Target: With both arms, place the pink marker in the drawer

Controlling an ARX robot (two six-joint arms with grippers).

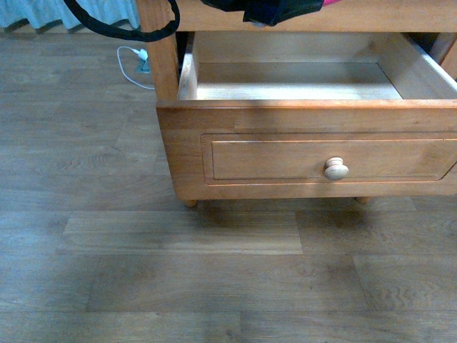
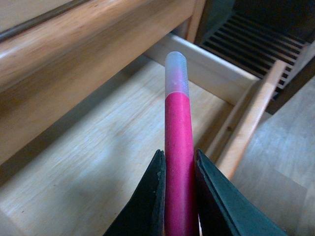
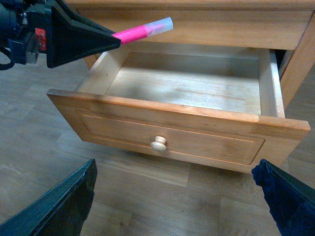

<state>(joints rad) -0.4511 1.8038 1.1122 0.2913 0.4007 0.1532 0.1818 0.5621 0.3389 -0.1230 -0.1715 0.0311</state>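
Observation:
The drawer [image 1: 285, 118] stands pulled out, its pale inside bare, a round knob [image 1: 336, 168] on the panel front. My left gripper [image 2: 178, 153] is shut on the pink marker [image 2: 178, 132], whose clear cap points forward over the drawer floor [image 2: 98, 162]. In the right wrist view the left gripper [image 3: 110, 39] holds the marker [image 3: 133, 33] above the drawer's [image 3: 172, 115] back left corner. My right gripper [image 3: 174, 167] is open wide, high up in front of the drawer, with nothing between its fingers [image 3: 64, 206]. In the front view only a pink sliver [image 1: 330, 3] shows beside the black arm [image 1: 264, 8].
A cabinet rail [image 3: 197, 19] runs just above the drawer opening, and a cabinet post [image 1: 166, 57] stands at its left. A black cable [image 1: 121, 30] hangs at the upper left. A white cord and plug [image 1: 136, 61] lie on the wood floor [image 1: 178, 279]. A dark slatted panel [image 2: 251, 39] lies beyond the drawer.

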